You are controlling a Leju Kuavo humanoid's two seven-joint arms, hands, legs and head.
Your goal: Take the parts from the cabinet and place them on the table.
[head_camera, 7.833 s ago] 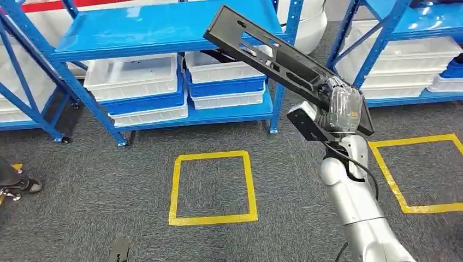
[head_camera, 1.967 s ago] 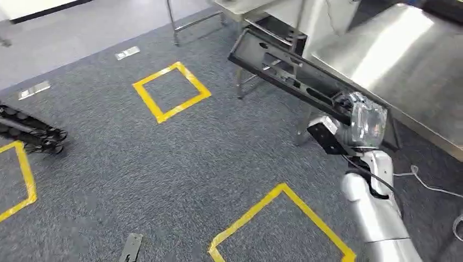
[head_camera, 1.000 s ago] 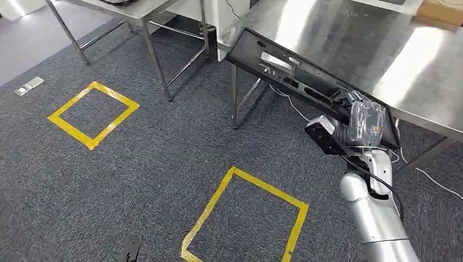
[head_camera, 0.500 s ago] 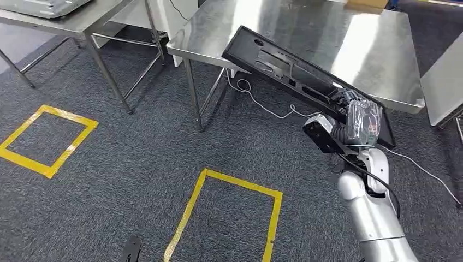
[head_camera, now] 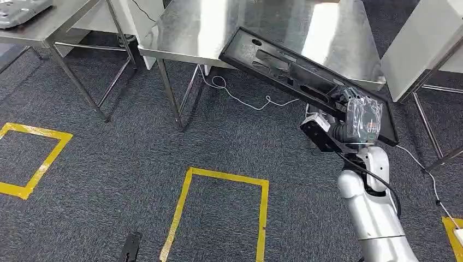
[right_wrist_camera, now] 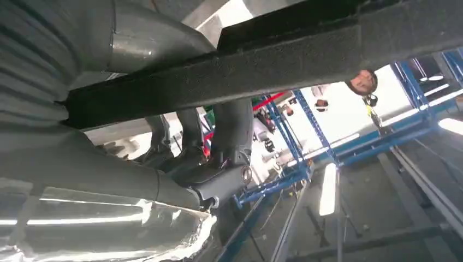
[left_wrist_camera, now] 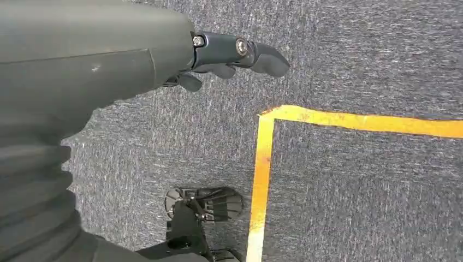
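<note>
The right robot hand [head_camera: 360, 117] grips a long black part [head_camera: 284, 68] at its near end, the fingers wrapped around the edge of the part under a clear plastic cover. The part is a flat, elongated panel with cutouts and a raised rim; it is tilted, its far end higher and extending over the front edge of a stainless steel desk [head_camera: 235, 27]. The part is held in the air and does not rest on the desk surface. In the right wrist view the part [right_wrist_camera: 262, 60] crosses the picture as a dark bar with the right robot hand's fingers [right_wrist_camera: 232, 131] closed around it.

The left robot hand [left_wrist_camera: 218, 54] hangs low over grey carpet and holds nothing; its fingers are slightly curled and apart.

A second steel desk [head_camera: 49, 22] stands to the left, and a third, light-coloured desk [head_camera: 420, 43] stands to the right. Yellow tape squares [head_camera: 218, 213] mark the carpet. A white cable [head_camera: 240, 98] lies on the floor beneath the middle desk
</note>
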